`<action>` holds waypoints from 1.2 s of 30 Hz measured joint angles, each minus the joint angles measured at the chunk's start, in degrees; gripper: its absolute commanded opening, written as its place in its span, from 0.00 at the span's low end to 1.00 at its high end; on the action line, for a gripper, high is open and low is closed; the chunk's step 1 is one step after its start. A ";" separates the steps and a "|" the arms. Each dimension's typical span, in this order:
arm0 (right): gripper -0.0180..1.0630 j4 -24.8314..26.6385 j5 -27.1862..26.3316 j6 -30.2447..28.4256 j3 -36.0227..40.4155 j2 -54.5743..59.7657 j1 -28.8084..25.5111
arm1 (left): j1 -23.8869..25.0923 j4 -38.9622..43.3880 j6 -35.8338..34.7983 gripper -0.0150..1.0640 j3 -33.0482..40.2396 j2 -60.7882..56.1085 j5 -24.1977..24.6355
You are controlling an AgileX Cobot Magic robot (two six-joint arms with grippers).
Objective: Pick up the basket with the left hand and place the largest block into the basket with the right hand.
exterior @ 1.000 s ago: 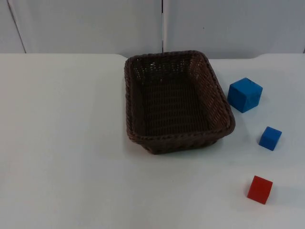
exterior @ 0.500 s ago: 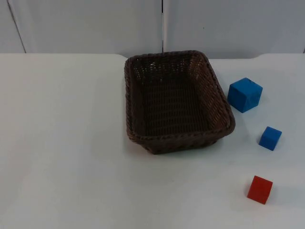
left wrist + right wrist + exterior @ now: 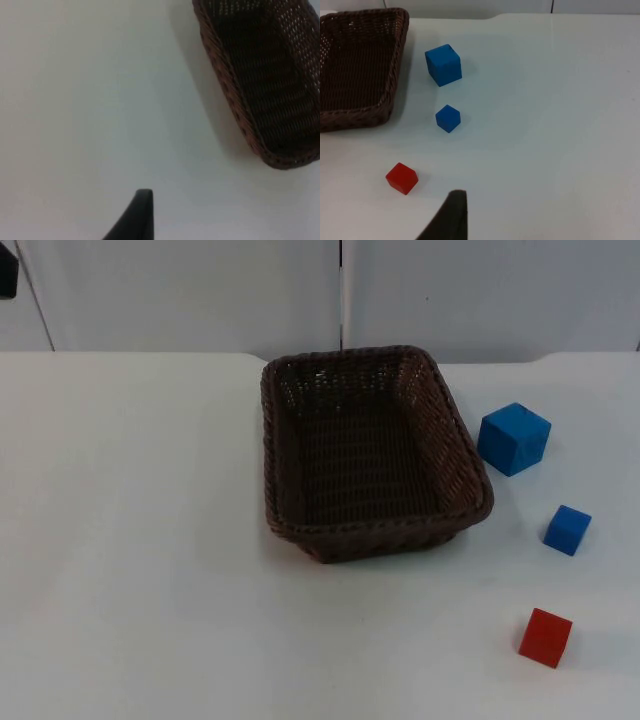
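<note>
Empty brown wicker basket (image 3: 372,455) on the white table (image 3: 130,540); largest blue cube (image 3: 513,438) just beside it. Left gripper (image 3: 134,215), finger spread indiscernible, should clamp the near rim squarely; right gripper (image 3: 449,216) waits.

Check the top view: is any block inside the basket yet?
No, the basket holds nothing; all three blocks sit on the table beside it.

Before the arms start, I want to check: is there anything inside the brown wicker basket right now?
Nothing lies inside the basket: its woven floor shows bare. The large blue block, small blue block and red block all sit outside it on the table.
</note>
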 measured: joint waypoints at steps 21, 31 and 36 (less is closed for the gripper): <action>0.99 0.00 0.00 0.00 0.00 0.00 0.00 | 0.00 -0.69 2.64 0.99 -8.81 21.98 -0.47; 0.99 0.00 0.00 0.00 0.00 0.00 0.00 | -5.36 -0.68 3.86 0.99 -14.51 29.90 -3.50; 0.99 0.00 0.00 0.00 0.00 0.00 0.00 | -9.00 -0.68 4.07 0.99 -19.10 36.02 -3.76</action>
